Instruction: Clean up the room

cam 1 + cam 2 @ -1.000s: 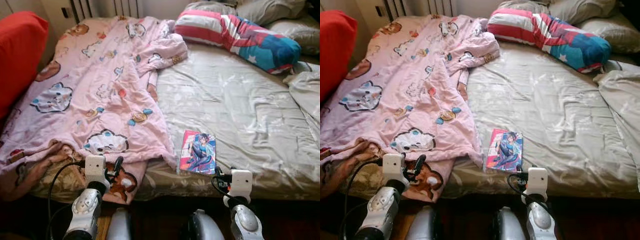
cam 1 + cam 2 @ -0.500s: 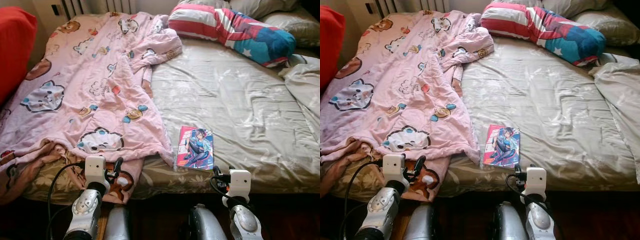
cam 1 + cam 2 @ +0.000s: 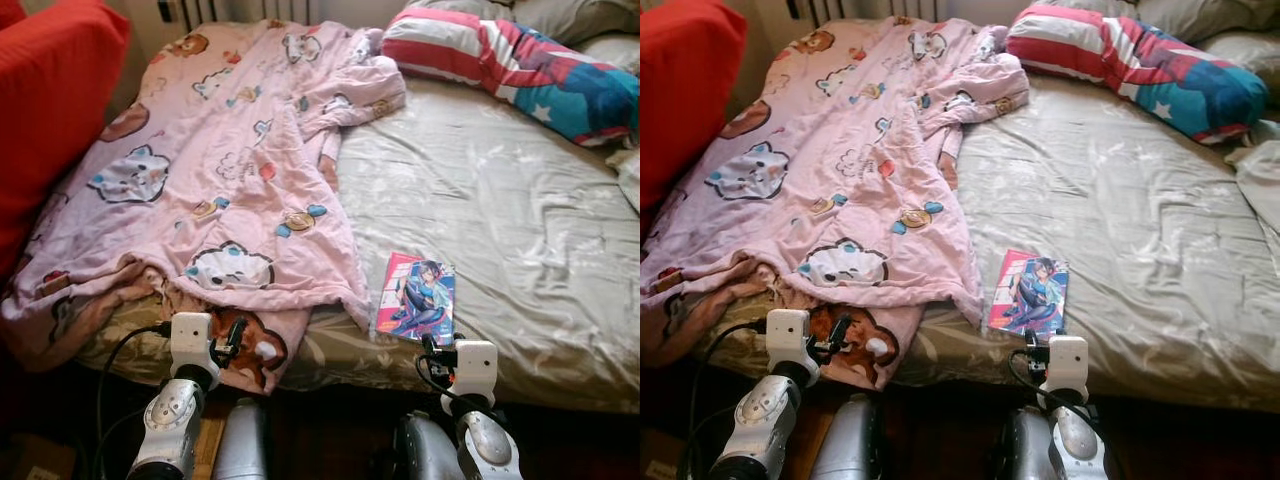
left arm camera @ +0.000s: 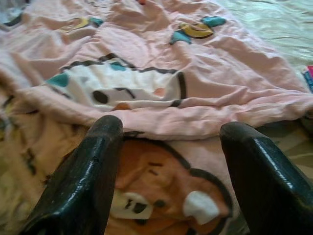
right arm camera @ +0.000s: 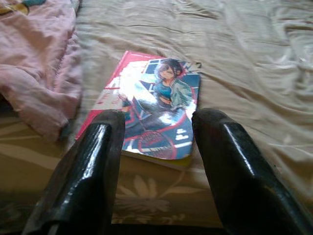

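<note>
**Room tidy-up: barely begun**

Book (image 3: 415,311): flat on bed (image 3: 520,230) near its front edge, untouched. Pink blanket (image 3: 210,190): rumpled, trailing over the edge. Striped pillow (image 3: 510,70): askew at the head. Right tool (image 5: 159,142): open, empty, aimed at book. Left tool (image 4: 171,161): open, empty, facing blanket. All tidying apparently remains.

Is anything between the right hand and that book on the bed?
Nothing visible. The right hand is open and aimed at the book, which lies flat on the bare sheet near the bed's edge. The pink blanket lies beside the book, off the line of approach.
</note>
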Robot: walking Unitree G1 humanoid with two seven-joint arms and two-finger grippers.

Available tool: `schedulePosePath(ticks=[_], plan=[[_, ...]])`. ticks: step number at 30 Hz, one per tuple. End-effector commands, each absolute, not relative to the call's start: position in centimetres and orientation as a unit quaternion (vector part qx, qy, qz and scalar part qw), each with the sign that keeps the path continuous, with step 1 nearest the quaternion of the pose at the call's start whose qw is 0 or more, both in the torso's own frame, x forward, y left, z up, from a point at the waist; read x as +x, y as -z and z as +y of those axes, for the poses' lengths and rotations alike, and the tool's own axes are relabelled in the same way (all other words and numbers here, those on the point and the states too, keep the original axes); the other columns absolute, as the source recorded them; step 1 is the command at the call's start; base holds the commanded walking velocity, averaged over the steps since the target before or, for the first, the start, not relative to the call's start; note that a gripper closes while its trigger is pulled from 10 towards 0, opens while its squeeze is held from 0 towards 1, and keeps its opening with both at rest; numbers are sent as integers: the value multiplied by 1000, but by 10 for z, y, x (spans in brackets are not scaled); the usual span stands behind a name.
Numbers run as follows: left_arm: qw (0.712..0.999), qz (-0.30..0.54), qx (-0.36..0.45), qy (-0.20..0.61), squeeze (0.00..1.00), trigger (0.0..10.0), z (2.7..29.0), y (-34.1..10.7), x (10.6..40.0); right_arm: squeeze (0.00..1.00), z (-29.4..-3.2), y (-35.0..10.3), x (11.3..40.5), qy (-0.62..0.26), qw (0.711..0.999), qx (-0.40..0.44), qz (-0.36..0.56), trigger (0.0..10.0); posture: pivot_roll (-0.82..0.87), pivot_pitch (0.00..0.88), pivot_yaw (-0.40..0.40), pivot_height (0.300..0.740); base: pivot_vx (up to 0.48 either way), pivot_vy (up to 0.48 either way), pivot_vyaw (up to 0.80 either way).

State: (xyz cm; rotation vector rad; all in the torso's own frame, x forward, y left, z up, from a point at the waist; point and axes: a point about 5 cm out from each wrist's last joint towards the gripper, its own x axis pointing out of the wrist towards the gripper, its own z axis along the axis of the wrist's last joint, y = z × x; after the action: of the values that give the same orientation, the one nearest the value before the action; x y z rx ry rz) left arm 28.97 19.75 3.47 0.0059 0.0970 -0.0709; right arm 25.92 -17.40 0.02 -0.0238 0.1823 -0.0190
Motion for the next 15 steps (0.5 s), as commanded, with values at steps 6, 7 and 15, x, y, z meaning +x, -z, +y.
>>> schedulePosePath(ticks=[6,7,15], plan=[[998,60,-3,36,0,10000,197,-31,288,0,-174,6,253,15,995,-7,103,10000,42,193,-7,622,0,0,533],[998,60,-3,37,0,10000,197,-31,288,0,-175,6,253,21,994,-1,105,10000,41,192,-6,622,0,0,0],[997,61,-4,41,0,10000,196,-31,287,0,-177,6,252,23,994,-8,105,10000,41,194,-7,622,192,0,0]])
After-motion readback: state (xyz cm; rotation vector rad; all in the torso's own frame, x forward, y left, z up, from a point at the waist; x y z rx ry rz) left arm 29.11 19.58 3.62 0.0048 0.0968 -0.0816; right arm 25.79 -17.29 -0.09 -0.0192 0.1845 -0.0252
